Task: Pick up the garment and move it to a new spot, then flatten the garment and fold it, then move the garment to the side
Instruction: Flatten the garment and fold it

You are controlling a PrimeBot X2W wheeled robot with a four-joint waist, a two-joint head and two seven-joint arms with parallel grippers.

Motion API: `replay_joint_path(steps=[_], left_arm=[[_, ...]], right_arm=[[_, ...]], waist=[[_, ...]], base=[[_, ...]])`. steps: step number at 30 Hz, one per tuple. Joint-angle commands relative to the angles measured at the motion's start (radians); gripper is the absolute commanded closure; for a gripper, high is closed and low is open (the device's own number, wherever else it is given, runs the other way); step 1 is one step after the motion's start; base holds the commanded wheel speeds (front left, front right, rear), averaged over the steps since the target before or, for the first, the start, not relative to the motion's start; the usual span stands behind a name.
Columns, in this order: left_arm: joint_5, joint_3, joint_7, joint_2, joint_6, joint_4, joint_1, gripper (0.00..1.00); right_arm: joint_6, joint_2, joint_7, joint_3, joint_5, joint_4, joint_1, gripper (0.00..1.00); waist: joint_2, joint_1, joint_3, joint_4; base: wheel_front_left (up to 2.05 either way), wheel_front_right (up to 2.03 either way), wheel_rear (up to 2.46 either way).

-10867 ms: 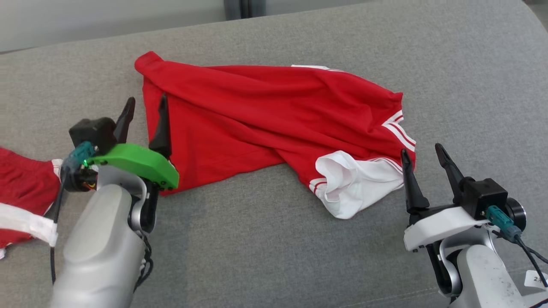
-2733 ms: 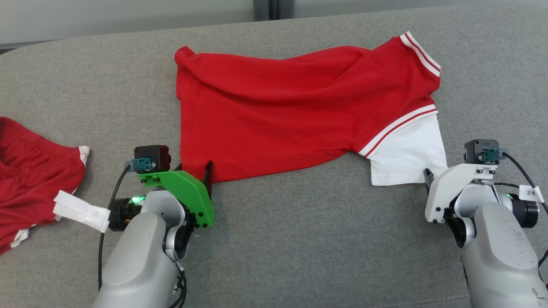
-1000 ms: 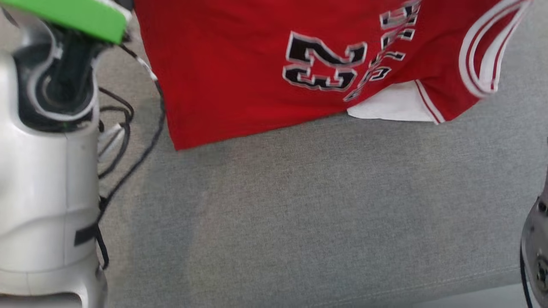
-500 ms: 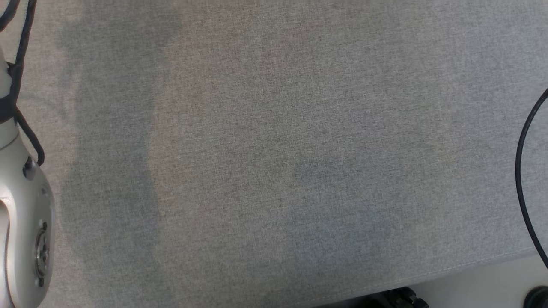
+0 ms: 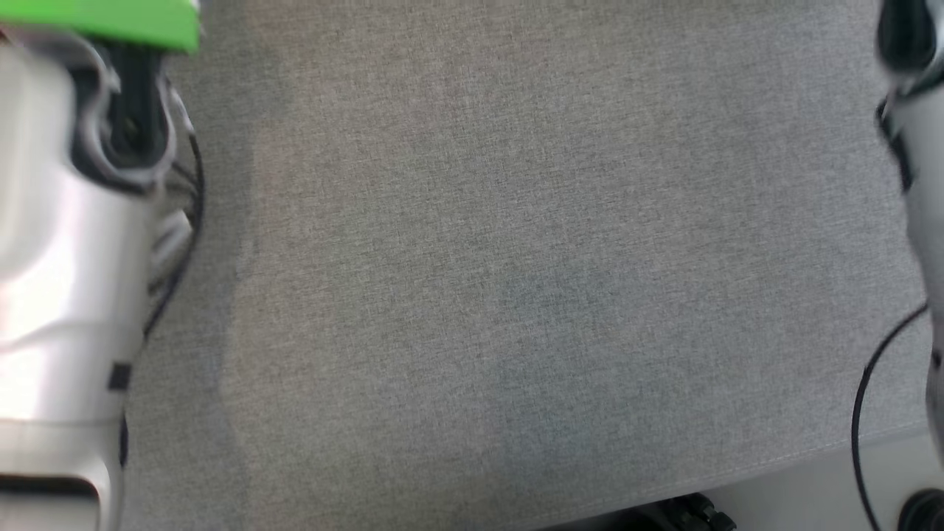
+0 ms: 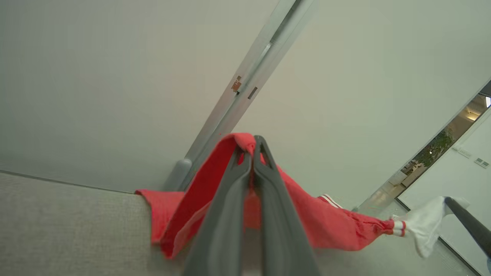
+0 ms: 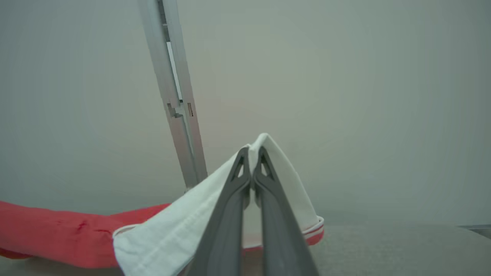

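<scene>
Grey upholstery (image 5: 516,295) spreads under the head camera, flanked by the left forearm (image 5: 59,258) and the right forearm (image 5: 922,184). Beyond it rises a plain wall (image 6: 96,76). The red garment (image 6: 326,226) hangs stretched between the arms, its lower part seemingly trailing on the far upholstery. Holding it by two opposite ends probably lets it spread flat when lowered. The left gripper (image 6: 253,147) is pinched tight on a red hem corner, and the right gripper (image 7: 252,153) is pinched on the white sleeve (image 7: 172,234).
</scene>
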Motion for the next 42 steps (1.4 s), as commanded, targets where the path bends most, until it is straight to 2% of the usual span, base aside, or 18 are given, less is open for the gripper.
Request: replay_joint_path(steps=[1,5,9,14,21,30,38,42], left_arm=[[-0.004,-0.006,-0.004,0.003,-0.004,0.000,0.056,1.00],[-0.022,-0.015,-0.004,0.002,-0.004,0.020,0.199,1.00],[-0.037,-0.024,-0.004,0.006,-0.004,0.022,0.333,1.00],[-0.009,-0.035,-0.004,0.001,-0.004,0.023,0.514,1.00],[0.022,-0.065,-0.003,-0.026,0.003,0.002,0.698,1.00],[0.038,-0.119,0.052,-0.004,0.067,-0.079,0.865,1.00],[0.041,-0.127,0.089,0.029,0.131,-0.116,0.937,1.00],[0.036,-0.136,0.133,0.051,0.155,-0.140,0.963,1.00]], right_arm=[[-0.001,-0.010,0.009,0.007,0.031,-0.009,0.062,1.00],[-0.001,-0.025,0.069,0.010,0.100,-0.051,0.230,1.00],[-0.001,-0.022,0.177,-0.025,0.142,-0.103,0.387,1.00],[-0.001,-0.002,0.369,-0.114,0.095,-0.180,0.587,1.00],[-0.001,0.105,0.602,-0.287,-0.019,-0.365,0.835,1.00],[-0.001,0.218,0.885,-0.419,-0.143,-0.663,1.088,1.00],[-0.001,0.240,1.095,-0.453,-0.133,-0.813,1.251,1.00],[-0.001,0.240,1.125,-0.466,-0.107,-0.847,1.283,1.00]], waist=[[0.0000,-0.0002,-0.032,0.014],[0.0000,-0.0002,-0.102,0.024],[0.0000,-0.0002,-0.185,0.033],[0.0000,-0.0002,-0.288,0.044],[0.0000,-0.0002,-0.388,0.069],[0.0000,-0.0002,-0.449,0.093],[0.0000,-0.0002,-0.477,0.099],[0.0000,-0.0002,-0.486,0.099]], base=[[0.00,0.00,0.00],[0.00,0.00,0.00],[0.00,0.00,0.00],[0.00,0.00,0.00],[0.00,0.00,0.00],[0.00,0.00,0.00],[0.00,0.00,0.00],[0.00,0.00,0.00]])
